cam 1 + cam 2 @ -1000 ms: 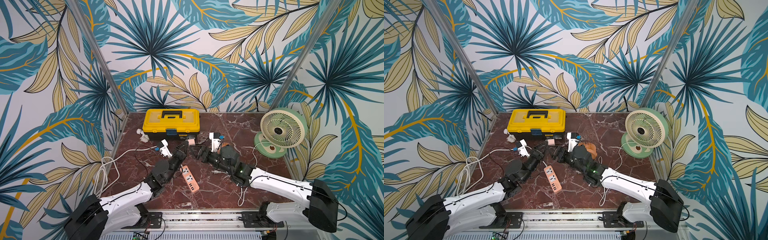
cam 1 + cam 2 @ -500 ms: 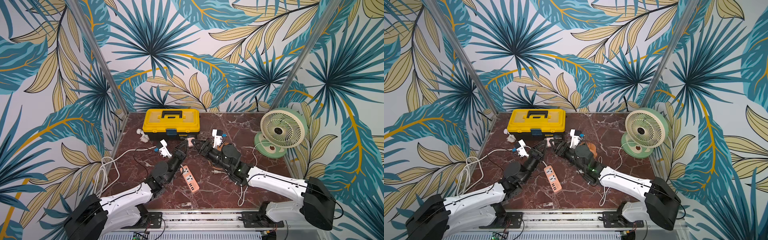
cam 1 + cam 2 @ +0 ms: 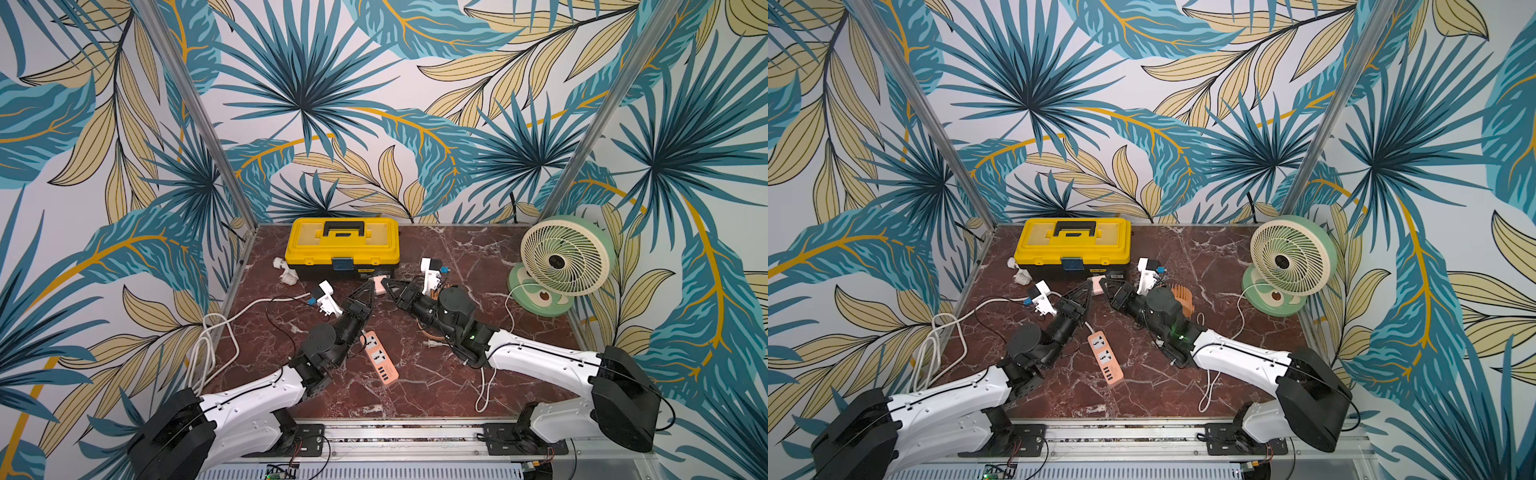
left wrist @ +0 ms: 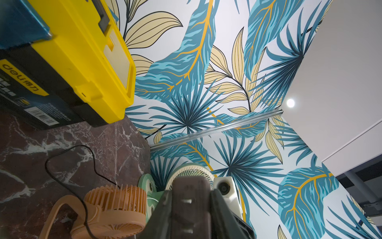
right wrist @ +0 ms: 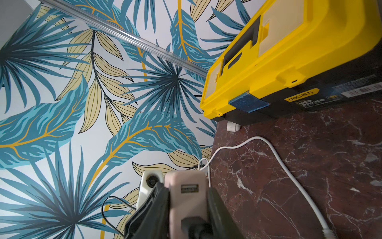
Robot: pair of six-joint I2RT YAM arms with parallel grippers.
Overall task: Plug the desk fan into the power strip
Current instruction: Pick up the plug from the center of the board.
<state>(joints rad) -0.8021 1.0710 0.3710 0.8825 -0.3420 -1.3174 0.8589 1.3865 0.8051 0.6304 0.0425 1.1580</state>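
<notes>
- Dark red marble table (image 3: pixel 457 257) inside leaf-print walls, with a yellow toolbox (image 3: pixel 343 245) at the far side and my two arms meeting just in front of it.
- My left claw (image 3: pixel 370 286) is pressed together on a pink adapter (image 3: pixel 379 286). In the left wrist view it shows only as a shadowed block between the fingers.
- My right claw (image 5: pixel 187 186) has a finger against each side of the same pink adapter (image 5: pixel 189 192), so I read it as pinched from both ends, lifted clear of the table.
- A black lead (image 4: pixel 68 165) runs towards the small orange fan (image 4: pixel 115 203), and a black plug sits in the adapter, so I judge this is that fan's plug.
- Nothing is plugged in yet: both sockets of the power strip (image 3: pixel 379 358) are empty in both top views.
- The strip lies flat on the near side of my claws, between my arms, well apart from the adapter, with its far end tucked beside my left arm.
- Left to do: settle the adapter in one claw, turn its pins down and carry it nearward to a socket.
- A green fan (image 3: pixel 565 257) stands far right.
</notes>
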